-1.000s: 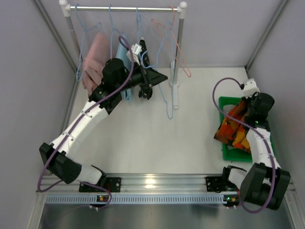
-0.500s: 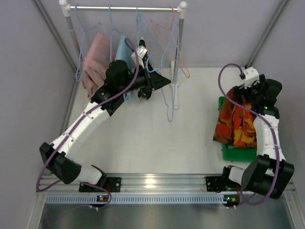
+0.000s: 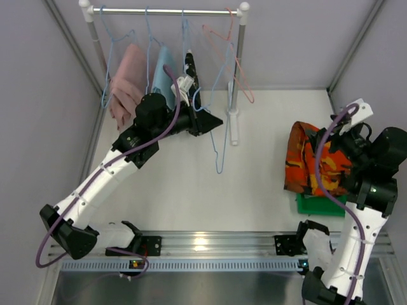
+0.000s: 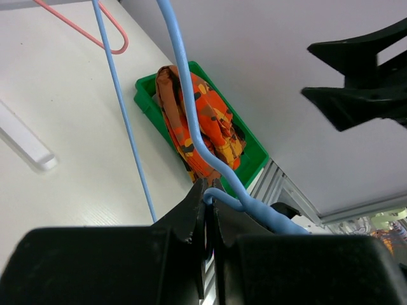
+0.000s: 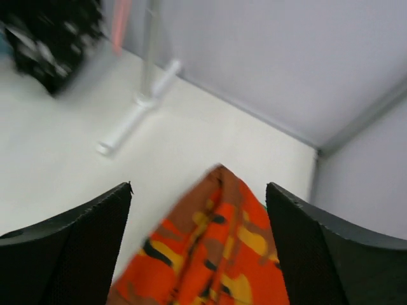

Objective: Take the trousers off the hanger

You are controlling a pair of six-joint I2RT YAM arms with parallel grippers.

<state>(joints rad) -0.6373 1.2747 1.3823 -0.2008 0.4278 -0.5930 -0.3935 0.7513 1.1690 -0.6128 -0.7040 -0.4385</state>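
Note:
The orange-red patterned trousers lie crumpled over the left rim of the green bin, also seen from the left wrist as trousers. My right gripper hovers above them, open and empty. In its wrist view the trousers sit below the gripper, apart from both fingers. My left gripper is by the rack, shut on the wire of an empty blue hanger, pinched at the gripper.
The clothes rack at the back holds a pink garment, a light-blue garment, a black garment and an empty pink hanger. Its foot bar lies on the table. Walls close in on both sides.
My right gripper has opened, let go of the orange trousers and pulled up. The trousers now rest on the bin. The left arm shifted slightly, still gripping the hanger.

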